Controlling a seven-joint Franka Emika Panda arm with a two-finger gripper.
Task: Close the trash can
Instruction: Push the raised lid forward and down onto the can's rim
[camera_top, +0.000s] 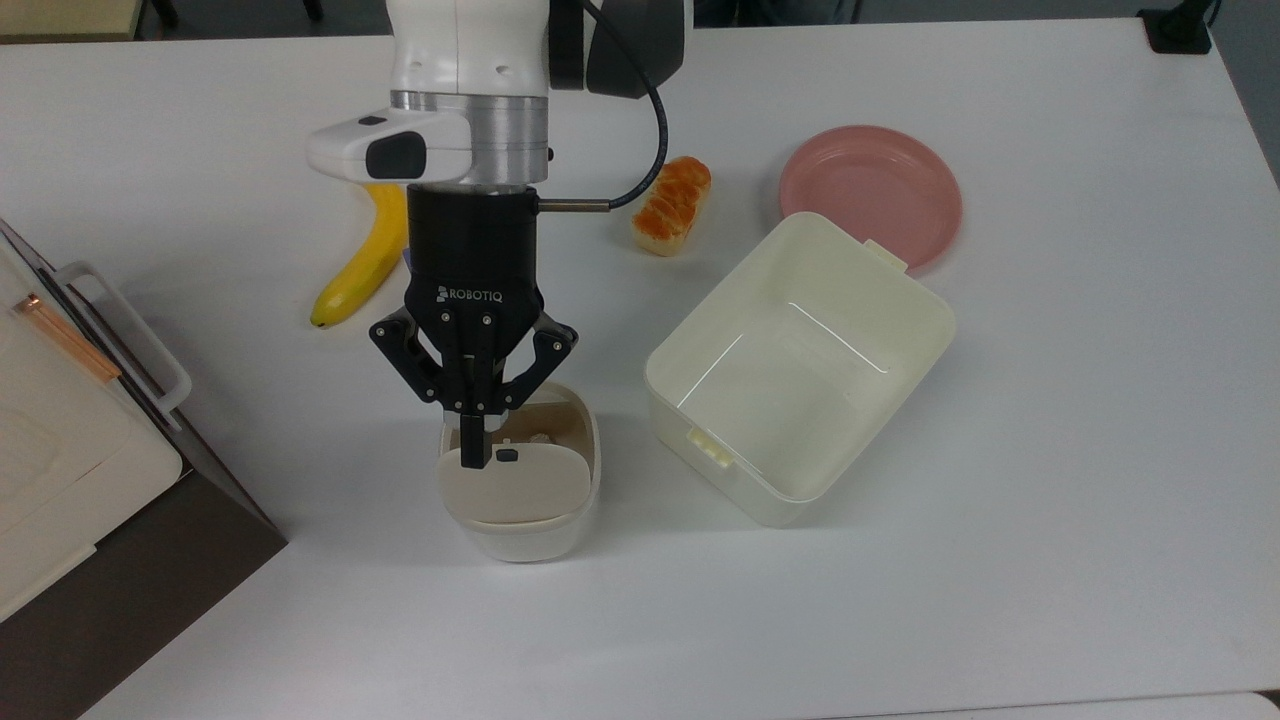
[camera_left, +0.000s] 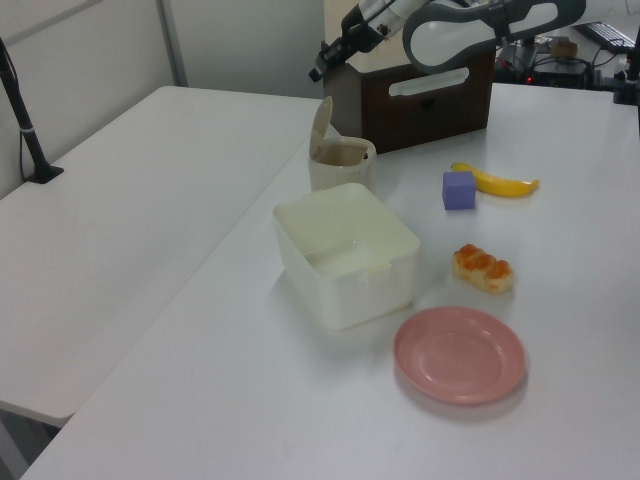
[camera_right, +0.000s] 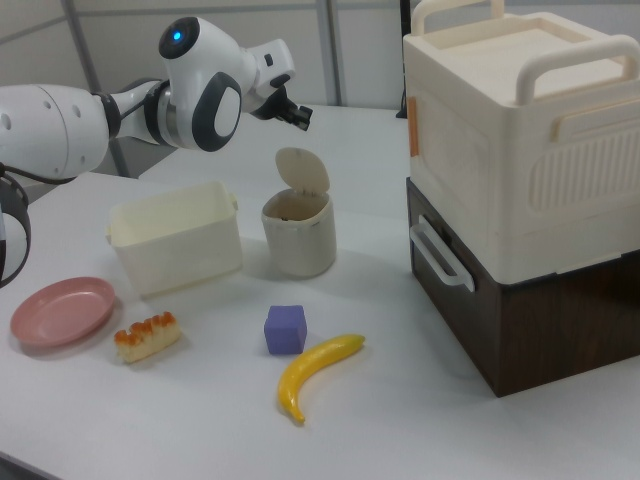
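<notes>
Gripper (camera_top: 471, 452) fingers together, above trash can (camera_top: 520, 500), clear of its upright lid (camera_right: 302, 171), other things on the table around.

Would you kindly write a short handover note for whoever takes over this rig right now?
Gripper: shut, holding nothing, raised above and just behind the lid, not touching it.
Trash can: upright on the table, beside the tub.
Done: nothing yet; the lid stands upright on its hinge and the can is open.
Left: bring the gripper against the lid, push it over and press it down until it shuts.
</notes>
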